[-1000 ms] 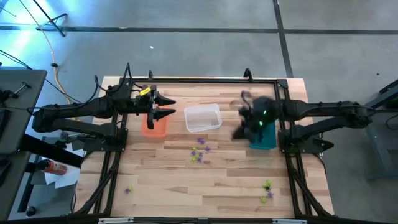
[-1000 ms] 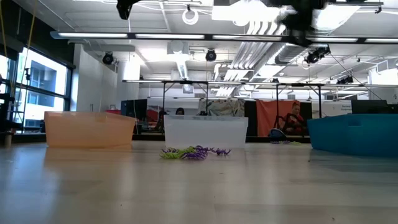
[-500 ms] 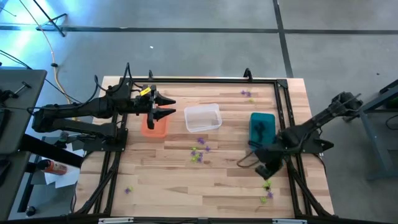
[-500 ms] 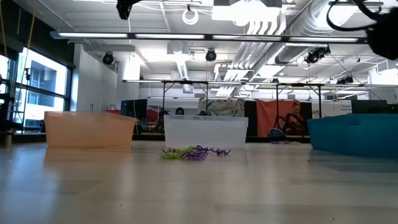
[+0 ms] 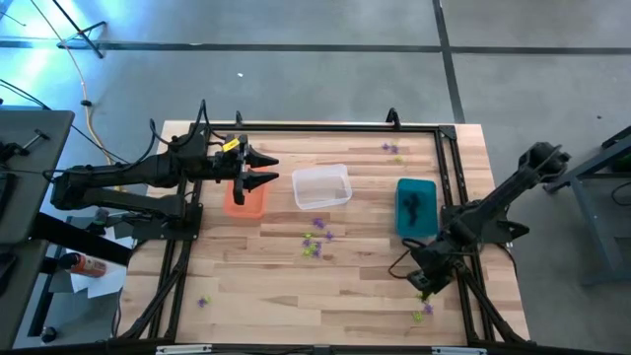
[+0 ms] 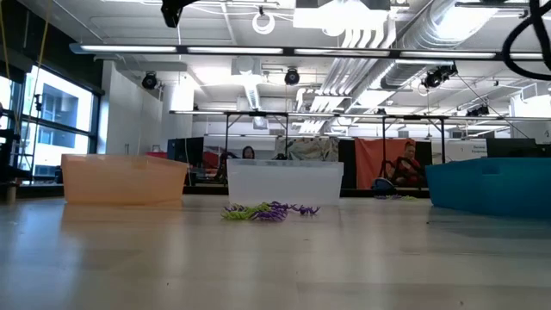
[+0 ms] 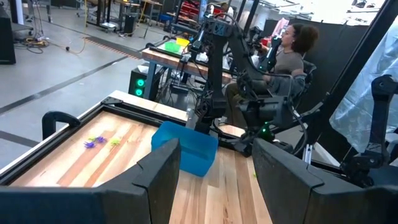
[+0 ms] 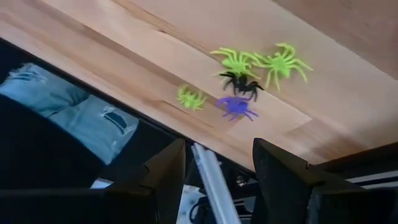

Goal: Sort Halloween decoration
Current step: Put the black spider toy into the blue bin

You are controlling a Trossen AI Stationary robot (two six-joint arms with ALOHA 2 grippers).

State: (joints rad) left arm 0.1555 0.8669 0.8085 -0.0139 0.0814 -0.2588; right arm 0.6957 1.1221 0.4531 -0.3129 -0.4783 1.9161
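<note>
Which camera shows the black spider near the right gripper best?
The right wrist view: the black spider sits plainly among green and purple ones. The high view shows only a tiny cluster there; the low and left wrist views miss it.

Three bins stand in a row across the table [image 5: 256, 286]: the left bin [image 5: 245, 196], the middle bin [image 5: 321, 186], the right bin [image 5: 415, 206]. Spider trinkets [image 5: 315, 241] lie just before the middle bin.

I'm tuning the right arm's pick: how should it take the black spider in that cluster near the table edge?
Come straight down and pinch the black spider across its raised body, not its thin splayed legs. It lies flat on the table, with a purple spider and green spider crowding it.
</note>
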